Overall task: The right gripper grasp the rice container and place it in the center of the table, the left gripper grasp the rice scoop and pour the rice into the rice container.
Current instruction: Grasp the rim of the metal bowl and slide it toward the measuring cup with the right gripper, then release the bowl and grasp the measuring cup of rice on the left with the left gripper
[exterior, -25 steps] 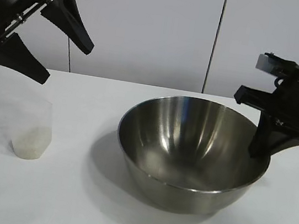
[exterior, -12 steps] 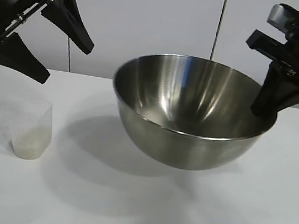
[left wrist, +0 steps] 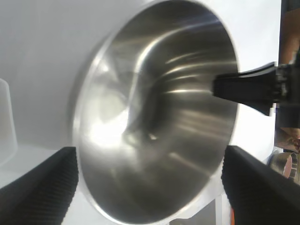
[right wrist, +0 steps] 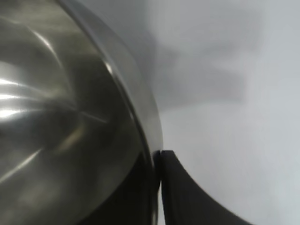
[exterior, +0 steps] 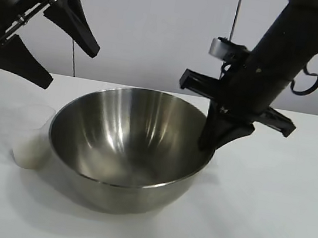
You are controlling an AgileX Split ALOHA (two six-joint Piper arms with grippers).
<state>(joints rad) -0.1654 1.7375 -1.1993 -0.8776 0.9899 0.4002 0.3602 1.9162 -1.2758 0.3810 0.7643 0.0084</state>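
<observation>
The rice container (exterior: 126, 144), a large shiny steel bowl, sits near the middle of the white table (exterior: 275, 218), tilted slightly. My right gripper (exterior: 210, 143) is shut on its right rim, one finger inside and one outside; the rim (right wrist: 140, 108) shows clamped in the right wrist view. The bowl takes up the middle of the left wrist view (left wrist: 154, 117). The rice scoop (exterior: 29, 148), a clear cup with white rice at its bottom, stands at the left, partly hidden behind the bowl. My left gripper (exterior: 45, 41) hangs open above the scoop, at upper left.
A white wall with a dark vertical seam (exterior: 235, 29) stands behind the table. The bowl's left side is close to or touching the scoop. Bare tabletop lies to the right and front of the bowl.
My right gripper lifted the bowl, carried it leftward and brought it down near the table's middle, next to the scoop. The left gripper has not moved.
</observation>
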